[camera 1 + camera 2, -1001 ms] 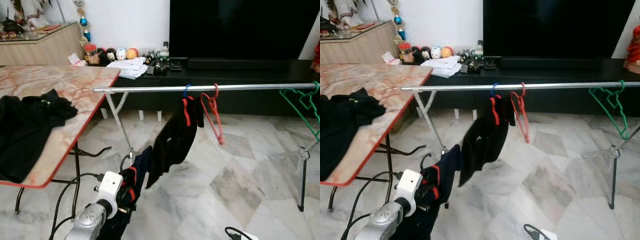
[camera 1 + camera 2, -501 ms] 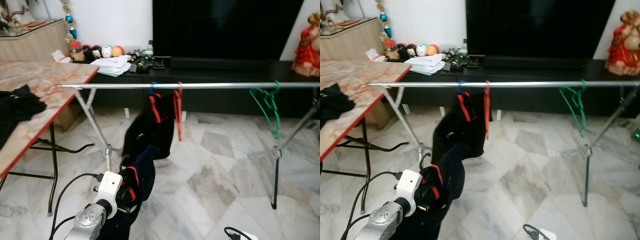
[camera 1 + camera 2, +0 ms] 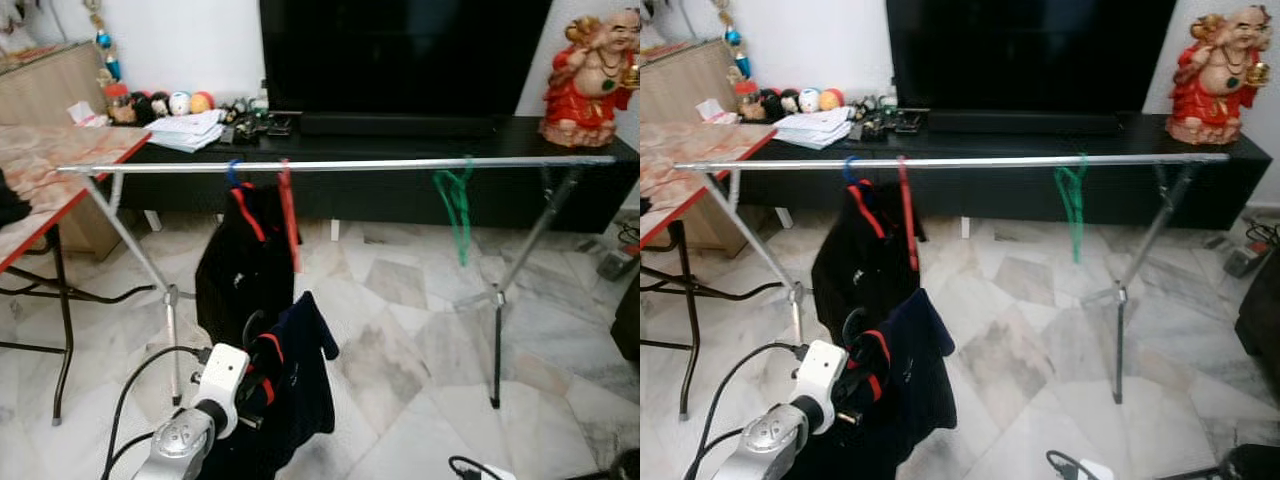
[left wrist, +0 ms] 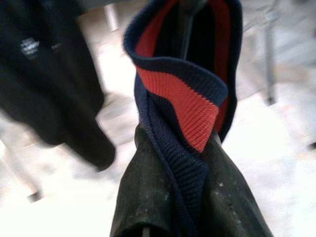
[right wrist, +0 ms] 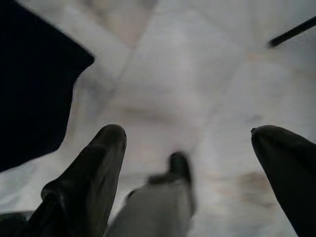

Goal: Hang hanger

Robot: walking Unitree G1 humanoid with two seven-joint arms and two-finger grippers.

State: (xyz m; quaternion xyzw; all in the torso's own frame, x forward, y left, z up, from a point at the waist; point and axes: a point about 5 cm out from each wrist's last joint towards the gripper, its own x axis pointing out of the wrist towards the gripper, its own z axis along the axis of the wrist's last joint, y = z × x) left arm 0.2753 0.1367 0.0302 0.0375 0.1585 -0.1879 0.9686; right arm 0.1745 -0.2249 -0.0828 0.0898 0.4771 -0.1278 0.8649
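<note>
View swung right since a second ago — rail (image 3: 340,165) centred now.
Left gripper (image 4: 190,163) clamps navy garment (image 3: 300,385) below rail; right gripper (image 5: 190,163) wide open, idle — hanging not begun.

Low in the foreground, the left arm (image 3: 190,435) holds up a navy garment (image 3: 295,385) with red trim. Behind it, the rail (image 3: 340,165) carries a black garment (image 3: 245,270), a red hanger (image 3: 289,215) just beside it, and a green hanger (image 3: 457,205) well apart.
</note>
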